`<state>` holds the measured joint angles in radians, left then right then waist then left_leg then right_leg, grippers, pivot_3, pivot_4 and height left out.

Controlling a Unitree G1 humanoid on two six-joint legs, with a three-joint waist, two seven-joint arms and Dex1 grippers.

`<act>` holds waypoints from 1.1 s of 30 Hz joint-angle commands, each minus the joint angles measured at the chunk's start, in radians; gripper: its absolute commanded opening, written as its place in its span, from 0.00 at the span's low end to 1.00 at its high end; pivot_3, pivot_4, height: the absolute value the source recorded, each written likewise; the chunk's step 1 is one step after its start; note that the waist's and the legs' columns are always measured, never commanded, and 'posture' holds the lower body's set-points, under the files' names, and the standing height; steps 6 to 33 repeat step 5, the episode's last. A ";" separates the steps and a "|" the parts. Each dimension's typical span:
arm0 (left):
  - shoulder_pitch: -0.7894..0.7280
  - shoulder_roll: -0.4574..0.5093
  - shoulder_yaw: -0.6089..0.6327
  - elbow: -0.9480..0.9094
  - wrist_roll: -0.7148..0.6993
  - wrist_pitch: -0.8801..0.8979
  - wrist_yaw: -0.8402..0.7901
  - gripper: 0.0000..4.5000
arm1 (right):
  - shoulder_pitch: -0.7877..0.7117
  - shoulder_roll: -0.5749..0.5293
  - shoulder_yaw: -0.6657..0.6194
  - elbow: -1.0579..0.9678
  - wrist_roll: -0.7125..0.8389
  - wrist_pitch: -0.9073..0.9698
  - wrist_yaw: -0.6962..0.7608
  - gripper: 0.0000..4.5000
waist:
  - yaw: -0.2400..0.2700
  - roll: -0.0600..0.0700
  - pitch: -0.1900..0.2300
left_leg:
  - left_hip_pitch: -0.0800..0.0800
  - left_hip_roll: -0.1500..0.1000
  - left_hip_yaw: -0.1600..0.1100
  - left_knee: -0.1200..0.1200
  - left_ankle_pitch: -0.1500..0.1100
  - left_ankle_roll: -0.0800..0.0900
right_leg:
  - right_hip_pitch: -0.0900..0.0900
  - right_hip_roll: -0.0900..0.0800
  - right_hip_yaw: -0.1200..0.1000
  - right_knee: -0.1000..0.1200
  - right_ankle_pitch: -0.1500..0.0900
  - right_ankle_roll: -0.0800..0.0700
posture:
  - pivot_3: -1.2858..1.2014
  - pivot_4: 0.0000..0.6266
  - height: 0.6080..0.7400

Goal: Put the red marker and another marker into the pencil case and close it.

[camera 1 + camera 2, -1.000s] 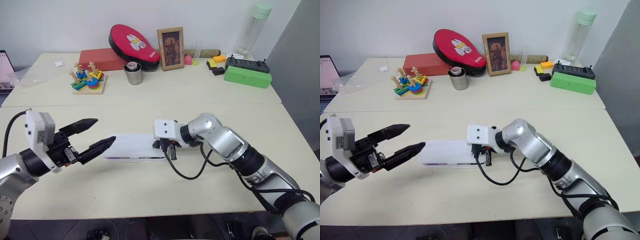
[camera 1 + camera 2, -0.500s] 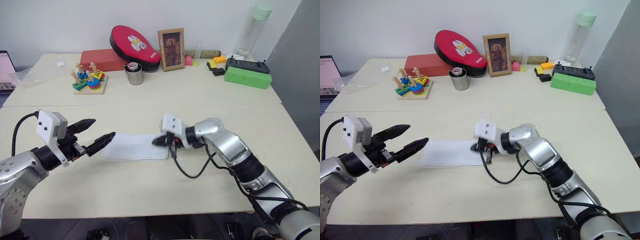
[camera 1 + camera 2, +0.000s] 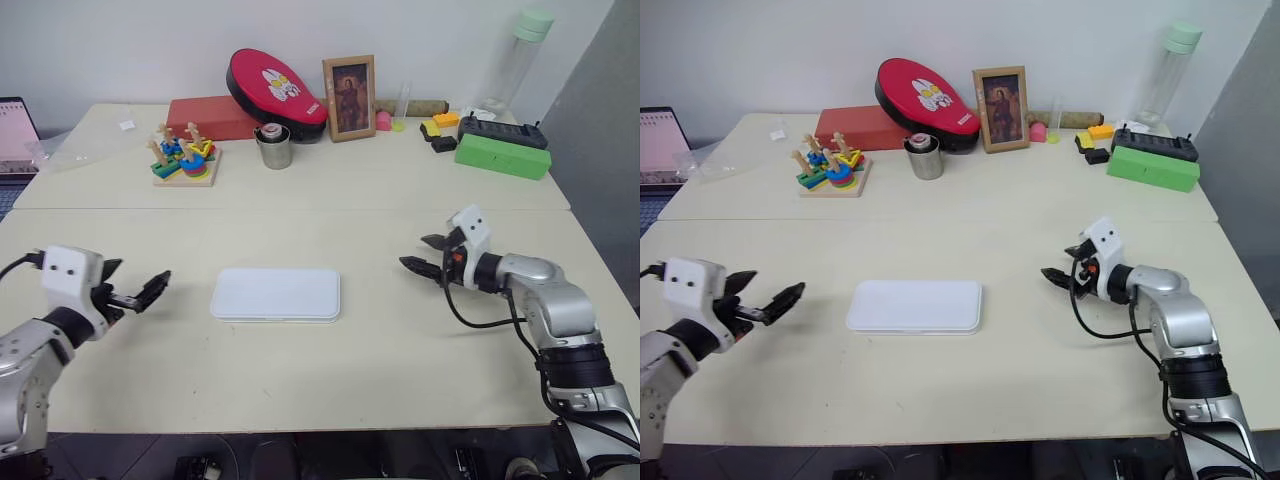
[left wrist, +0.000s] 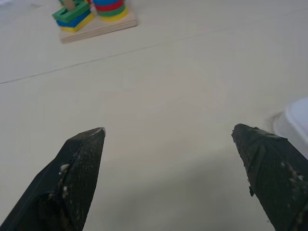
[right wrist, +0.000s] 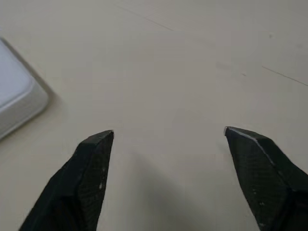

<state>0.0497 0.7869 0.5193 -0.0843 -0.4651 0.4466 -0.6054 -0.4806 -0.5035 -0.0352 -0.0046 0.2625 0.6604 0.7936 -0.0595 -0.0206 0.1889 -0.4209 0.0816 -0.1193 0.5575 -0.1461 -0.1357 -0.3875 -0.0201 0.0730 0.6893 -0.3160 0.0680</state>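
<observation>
The white pencil case [image 3: 276, 294] lies flat and closed in the middle of the near table. The red marker and the other marker are hidden from view. My left gripper [image 3: 135, 278] hovers to the left of the case, open and empty, pointing toward it with a clear gap between. Off to the right my right gripper [image 3: 414, 251] is also open and empty, well apart from the case. A corner of the pencil case [image 4: 296, 120] shows past the left gripper [image 4: 167, 128], and another corner of the pencil case [image 5: 14, 96] shows beside the right gripper [image 5: 169, 130].
Along the far table stand a wooden stacking toy [image 3: 183, 158], a red box [image 3: 205, 115], a red oval case [image 3: 275, 85], a metal cup [image 3: 273, 147], a picture frame [image 3: 349, 83], a green box [image 3: 498, 155] and a tall bottle [image 3: 515, 55].
The right gripper left the case's right end, swung off to the right and opened. The left gripper drew back to the left, still open. The case now lies flat by itself.
</observation>
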 commanded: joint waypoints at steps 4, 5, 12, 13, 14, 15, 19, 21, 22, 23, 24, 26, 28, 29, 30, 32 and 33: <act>-0.047 0.078 0.047 0.047 0.000 -0.043 -0.095 1.00 | -0.018 -0.050 -0.023 -0.091 0.045 0.033 -0.001 0.99 | 0.002 0.000 0.000 | 0.000 0.000 0.001 0.000 0.000 0.000 | 0.000 0.000 0.000 -0.001 0.000 0.000 | 0.52 0.24 1.00; -0.047 0.084 0.040 0.052 0.002 -0.047 -0.110 1.00 | -0.017 -0.057 -0.018 -0.091 0.044 0.032 0.002 0.99 | 0.002 0.000 0.000 | 0.000 0.000 0.001 0.000 0.000 0.000 | 0.000 0.000 0.000 -0.001 0.000 0.000 | 0.52 0.24 1.00; -0.047 0.084 0.040 0.052 0.002 -0.047 -0.110 1.00 | -0.017 -0.057 -0.018 -0.091 0.044 0.032 0.002 0.99 | 0.002 0.000 0.000 | 0.000 0.000 0.001 0.000 0.000 0.000 | 0.000 0.000 0.000 -0.001 0.000 0.000 | 0.52 0.24 1.00; -0.047 0.084 0.040 0.052 0.002 -0.047 -0.110 1.00 | -0.017 -0.057 -0.018 -0.091 0.044 0.032 0.002 0.99 | 0.002 0.000 0.000 | 0.000 0.000 0.001 0.000 0.000 0.000 | 0.000 0.000 0.000 -0.001 0.000 0.000 | 0.52 0.24 1.00; -0.047 0.084 0.040 0.052 0.002 -0.047 -0.110 1.00 | -0.017 -0.057 -0.018 -0.091 0.044 0.032 0.002 0.99 | 0.002 0.000 0.000 | 0.000 0.000 0.001 0.000 0.000 0.000 | 0.000 0.000 0.000 -0.001 0.000 0.000 | 0.52 0.24 1.00; -0.047 0.084 0.040 0.052 0.002 -0.047 -0.110 1.00 | -0.017 -0.057 -0.018 -0.091 0.044 0.032 0.002 0.99 | 0.002 0.000 0.000 | 0.000 0.000 0.001 0.000 0.000 0.000 | 0.000 0.000 0.000 -0.001 0.000 0.000 | 0.52 0.24 1.00; -0.047 0.084 0.040 0.052 0.002 -0.047 -0.110 1.00 | -0.017 -0.057 -0.018 -0.091 0.044 0.032 0.002 0.99 | 0.002 0.000 0.000 | 0.000 0.000 0.001 0.000 0.000 0.000 | 0.000 0.000 0.000 -0.001 0.000 0.000 | 0.52 0.24 1.00; -0.047 0.084 0.040 0.052 0.002 -0.047 -0.110 1.00 | -0.017 -0.057 -0.018 -0.091 0.044 0.032 0.002 0.99 | 0.002 0.000 0.000 | 0.000 0.000 0.001 0.000 0.000 0.000 | 0.000 0.000 0.000 -0.001 0.000 0.000 | 0.52 0.24 1.00; -0.047 0.084 0.040 0.052 0.002 -0.047 -0.110 1.00 | -0.017 -0.057 -0.018 -0.091 0.044 0.032 0.002 0.99 | 0.002 0.000 0.000 | 0.000 0.000 0.001 0.000 0.000 0.000 | 0.000 0.000 0.000 -0.001 0.000 0.000 | 0.52 0.24 1.00; -0.047 0.084 0.040 0.052 0.002 -0.047 -0.110 1.00 | -0.017 -0.057 -0.018 -0.091 0.044 0.032 0.002 0.99 | 0.002 0.000 0.000 | 0.000 0.000 0.001 0.000 0.000 0.000 | 0.000 0.000 0.000 -0.001 0.000 0.000 | 0.52 0.24 1.00; -0.047 0.084 0.040 0.052 0.002 -0.047 -0.110 1.00 | -0.017 -0.057 -0.018 -0.091 0.044 0.032 0.002 0.99 | 0.002 0.000 0.000 | 0.000 0.000 0.001 0.000 0.000 0.000 | 0.000 0.000 0.000 -0.001 0.000 0.000 | 0.52 0.24 1.00; -0.047 0.084 0.040 0.052 0.002 -0.047 -0.110 1.00 | -0.017 -0.057 -0.018 -0.091 0.044 0.032 0.002 0.99 | 0.002 0.000 0.000 | 0.000 0.000 0.001 0.000 0.000 0.000 | 0.000 0.000 0.000 -0.001 0.000 0.000 | 0.52 0.24 1.00; -0.047 0.084 0.040 0.052 0.002 -0.047 -0.110 1.00 | -0.017 -0.057 -0.018 -0.091 0.044 0.032 0.002 0.99 | 0.002 0.000 0.000 | 0.000 0.000 0.001 0.000 0.000 0.000 | 0.000 0.000 0.000 -0.001 0.000 0.000 | 0.52 0.24 1.00; -0.047 0.084 0.040 0.052 0.002 -0.047 -0.110 1.00 | -0.017 -0.057 -0.018 -0.091 0.044 0.032 0.002 0.99 | 0.002 0.000 0.000 | 0.000 0.000 0.001 0.000 0.000 0.000 | 0.000 0.000 0.000 -0.001 0.000 0.000 | 0.52 0.24 1.00; -0.047 0.084 0.040 0.052 0.002 -0.047 -0.110 1.00 | -0.017 -0.057 -0.018 -0.091 0.044 0.032 0.002 0.99 | 0.002 0.000 0.000 | 0.000 0.000 0.001 0.000 0.000 0.000 | 0.000 0.000 0.000 -0.001 0.000 0.000 | 0.52 0.24 1.00; -0.047 0.084 0.040 0.052 0.002 -0.047 -0.110 1.00 | -0.017 -0.057 -0.018 -0.091 0.044 0.032 0.002 0.99 | 0.002 0.000 0.000 | 0.000 0.000 0.001 0.000 0.000 0.000 | 0.000 0.000 0.000 -0.001 0.000 0.000 | 0.52 0.24 1.00; -0.047 0.084 0.040 0.052 0.002 -0.047 -0.110 1.00 | -0.017 -0.057 -0.018 -0.091 0.044 0.032 0.002 0.99 | 0.002 0.000 0.000 | 0.000 0.000 0.001 0.000 0.000 0.000 | 0.000 0.000 0.000 -0.001 0.000 0.000 | 0.52 0.24 1.00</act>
